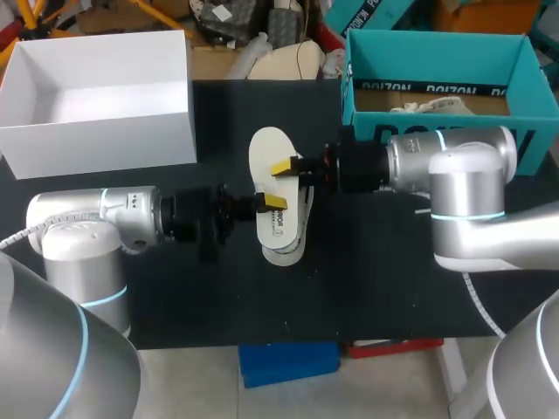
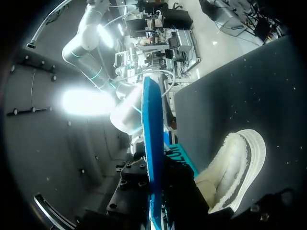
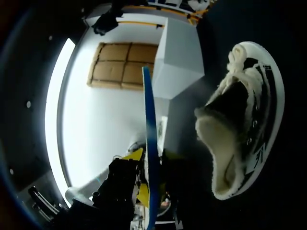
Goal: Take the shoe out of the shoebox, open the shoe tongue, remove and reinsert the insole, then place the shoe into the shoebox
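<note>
A cream insole [image 1: 270,150] with a blue underside is held flat in the air over the middle of the black table. My left gripper [image 1: 273,203] is shut on its left edge. My right gripper [image 1: 285,168] is at its right edge, coming in from the right. Both wrist views show the insole edge-on as a thin blue strip [image 2: 151,139] [image 3: 149,129] running out ahead of each gripper. Under it, the black-and-white fleece-lined shoe [image 1: 293,241] [image 2: 236,168] [image 3: 242,129] lies on the table, mostly covered in the head view.
An open white box [image 1: 105,133] [image 3: 180,57] stands at the back left. The teal shoebox [image 1: 367,131] stands at the back right behind my right arm, with white laces [image 1: 430,106] showing inside. The table's front edge is close below the shoe.
</note>
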`<state>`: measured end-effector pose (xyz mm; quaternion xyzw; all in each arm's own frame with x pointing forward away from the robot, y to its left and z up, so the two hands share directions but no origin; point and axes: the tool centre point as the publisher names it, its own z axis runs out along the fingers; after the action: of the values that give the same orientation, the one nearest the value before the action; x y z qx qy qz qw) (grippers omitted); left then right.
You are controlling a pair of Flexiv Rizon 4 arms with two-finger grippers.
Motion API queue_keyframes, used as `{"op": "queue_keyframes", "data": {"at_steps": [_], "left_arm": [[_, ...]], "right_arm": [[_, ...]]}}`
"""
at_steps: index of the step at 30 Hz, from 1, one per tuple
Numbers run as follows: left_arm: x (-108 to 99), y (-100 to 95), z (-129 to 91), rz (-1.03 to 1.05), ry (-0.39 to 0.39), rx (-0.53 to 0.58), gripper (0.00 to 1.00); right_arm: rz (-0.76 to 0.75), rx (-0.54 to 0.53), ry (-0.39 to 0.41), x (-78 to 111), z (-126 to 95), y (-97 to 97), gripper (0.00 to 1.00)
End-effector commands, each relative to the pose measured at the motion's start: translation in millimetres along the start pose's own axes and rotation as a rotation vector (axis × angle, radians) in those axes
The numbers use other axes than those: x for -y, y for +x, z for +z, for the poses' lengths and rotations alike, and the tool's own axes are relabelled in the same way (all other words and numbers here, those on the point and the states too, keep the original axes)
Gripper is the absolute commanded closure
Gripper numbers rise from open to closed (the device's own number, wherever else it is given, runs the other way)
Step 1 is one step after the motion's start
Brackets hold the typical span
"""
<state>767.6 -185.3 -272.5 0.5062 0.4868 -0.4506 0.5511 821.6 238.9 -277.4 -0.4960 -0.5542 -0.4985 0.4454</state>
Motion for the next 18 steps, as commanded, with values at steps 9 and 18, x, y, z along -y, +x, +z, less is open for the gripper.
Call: {"op": "queue_keyframes", "data": {"at_steps": [9, 18], "left_arm": [[1.2, -0.2, 1.1, 0.003, -0.006, -0.003, 1.00], [-1.3, -11.9, -14.6, 0.083, -0.042, -0.033, 0.00]], "right_arm": [[0.008, -0.004, 0.003, -0.4, 0.7, -1.9, 1.00], [0.008, -0.004, 0.003, -0.4, 0.7, -1.9, 1.00]]}}
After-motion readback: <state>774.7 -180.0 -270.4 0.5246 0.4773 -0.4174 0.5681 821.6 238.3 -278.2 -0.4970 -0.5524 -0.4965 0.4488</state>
